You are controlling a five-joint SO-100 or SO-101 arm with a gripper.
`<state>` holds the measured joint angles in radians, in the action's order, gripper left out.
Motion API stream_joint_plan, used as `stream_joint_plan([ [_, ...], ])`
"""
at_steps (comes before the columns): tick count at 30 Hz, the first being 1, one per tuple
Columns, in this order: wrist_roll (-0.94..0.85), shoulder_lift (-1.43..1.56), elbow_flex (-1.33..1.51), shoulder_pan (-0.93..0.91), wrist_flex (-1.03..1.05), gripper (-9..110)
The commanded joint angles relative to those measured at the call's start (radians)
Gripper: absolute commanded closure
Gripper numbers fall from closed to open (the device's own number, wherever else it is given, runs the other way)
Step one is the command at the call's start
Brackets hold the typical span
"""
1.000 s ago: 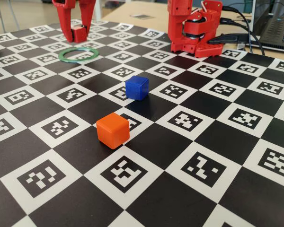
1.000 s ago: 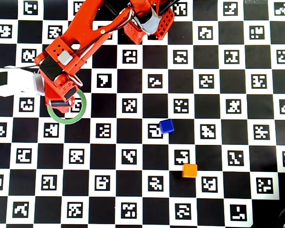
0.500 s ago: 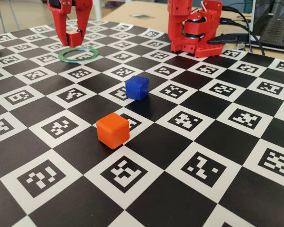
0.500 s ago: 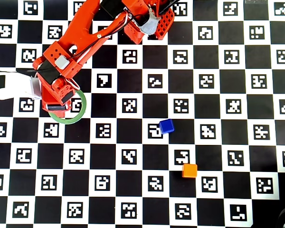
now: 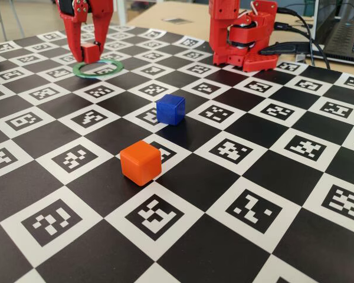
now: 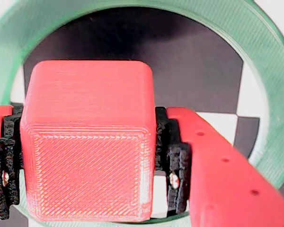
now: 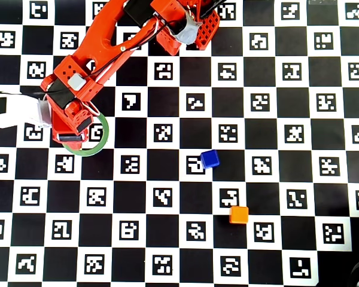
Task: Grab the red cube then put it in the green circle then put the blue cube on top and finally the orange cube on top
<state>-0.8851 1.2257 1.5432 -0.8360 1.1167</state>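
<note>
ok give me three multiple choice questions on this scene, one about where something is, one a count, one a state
1. In the overhead view, where is the orange cube relative to the blue cube?
A. lower and to the right
B. directly above it
C. inside the green circle

2. How many loose cubes rest on the checkered board, away from the arm?
A. none
B. two
C. four

3. What is the pincer doing?
A. open and empty
B. shut on the blue cube
C. shut on the red cube

Answers:
1. A, the orange cube sits below and right of the blue one in the overhead view.
2. B, only the blue and orange cubes lie free in the fixed view.
3. C, the wrist view shows the red cube clamped between the black pads, with the green circle beneath it.
</note>
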Motion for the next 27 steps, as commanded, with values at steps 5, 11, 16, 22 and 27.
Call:
stream_joint_plan([
  [5,-0.005,0.023,0.014,-0.020,-0.028,90],
  [11,0.009,0.023,0.032,-0.017,-0.029,90],
  [16,0.020,0.026,0.043,-0.011,-0.031,90],
  [22,0.029,0.029,0.057,-0.002,-0.029,90],
  [27,0.028,0.029,0.078,0.000,-0.046,90],
])
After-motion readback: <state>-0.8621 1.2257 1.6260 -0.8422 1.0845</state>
